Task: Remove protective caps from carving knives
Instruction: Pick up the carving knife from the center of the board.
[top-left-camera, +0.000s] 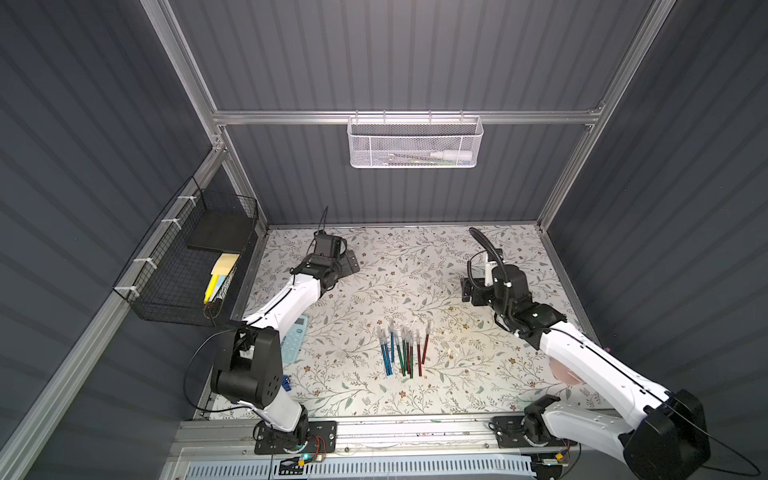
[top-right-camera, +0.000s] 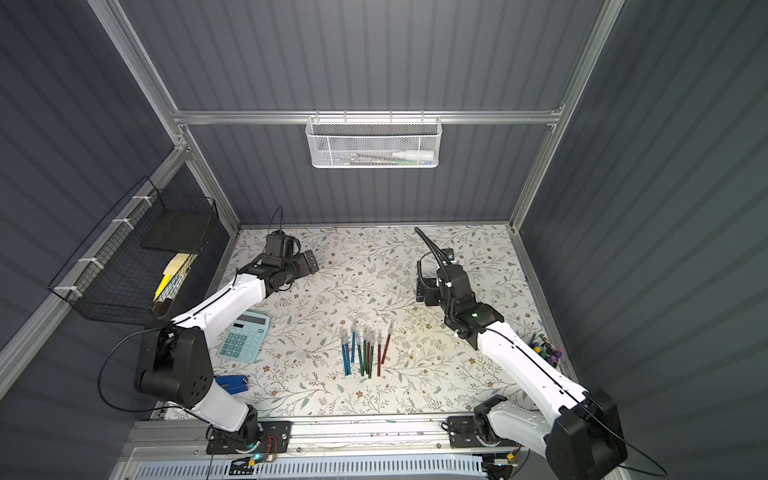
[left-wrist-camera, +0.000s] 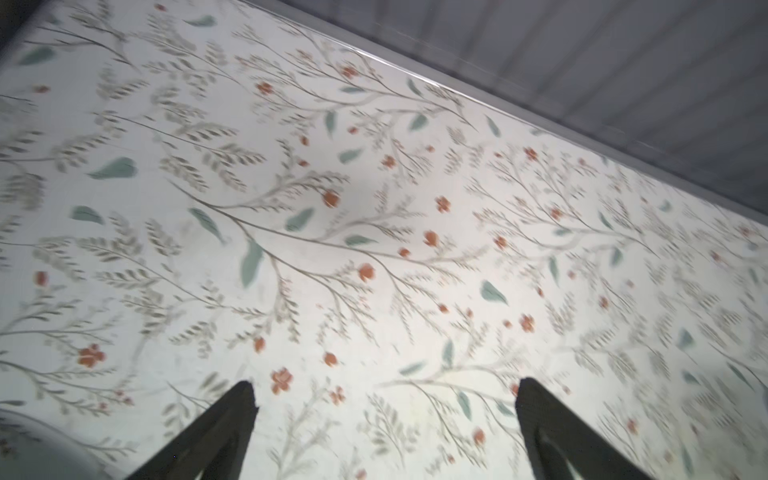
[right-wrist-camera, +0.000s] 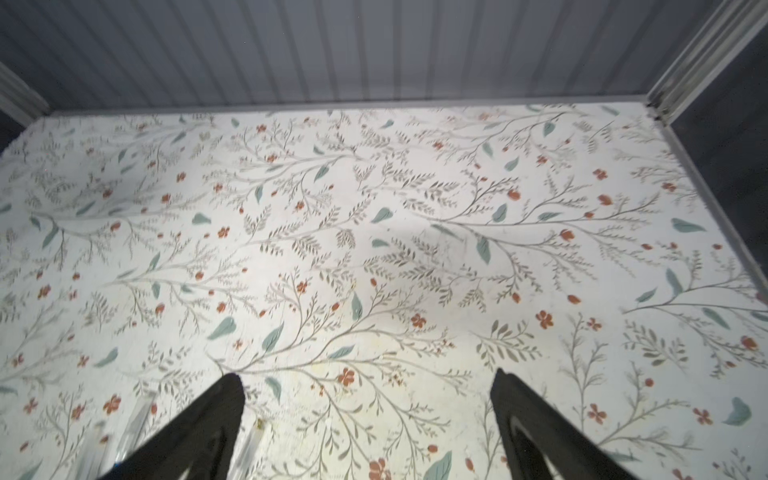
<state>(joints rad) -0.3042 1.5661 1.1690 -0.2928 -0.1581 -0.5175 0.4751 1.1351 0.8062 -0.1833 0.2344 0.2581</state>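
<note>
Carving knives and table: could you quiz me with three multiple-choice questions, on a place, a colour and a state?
1. Where is the calculator? A) on the table beside the left arm B) in a basket C) under the knives
2. Handles of the carving knives are: A) yellow, black B) blue, green, red C) all white
3. The left hand and right hand are: A) both shut on knives B) one open, one shut C) both open, empty

Answers: 1 A, it lies beside that arm; 2 B, both top views show those shades; 3 C, each wrist view shows it spread, nothing between.
</note>
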